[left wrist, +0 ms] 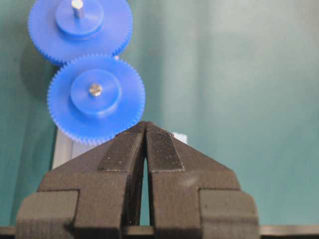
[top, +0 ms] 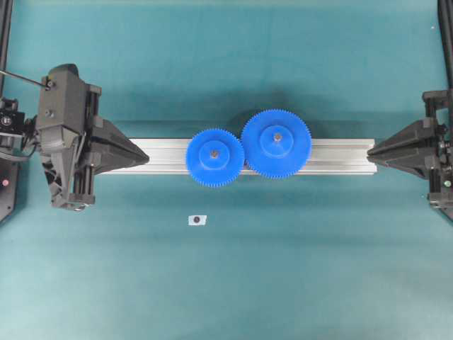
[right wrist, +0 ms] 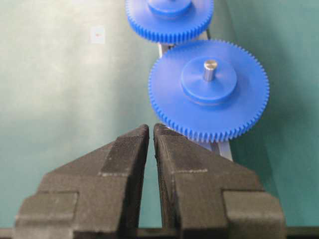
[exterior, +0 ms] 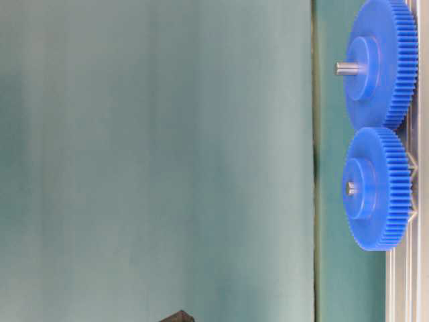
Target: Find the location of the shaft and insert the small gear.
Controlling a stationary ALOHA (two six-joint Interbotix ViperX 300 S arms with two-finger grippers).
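Note:
The small gear [top: 214, 167] lies flat on the aluminium bar [top: 340, 156], its teeth meshed with the wider gear [top: 277, 154]. A short grey pin, the shaft [top: 214, 151], shows in the small gear's hub hole; its tip also shows in the left wrist view [left wrist: 95, 89] and the table-level view [exterior: 350, 188]. Its whitish bracket is hidden. My left gripper [top: 147, 157] is shut and empty at the bar's left end, its tips [left wrist: 145, 124] just short of the small gear [left wrist: 65, 109]. My right gripper [top: 369, 149] is shut and empty at the bar's right end [right wrist: 151, 127].
The wider gear [right wrist: 209, 107] carries a taller metal pin [right wrist: 209, 69] and lies nearest the right gripper. A small white sticker with a dark dot [top: 197, 219] lies on the green mat in front of the bar.

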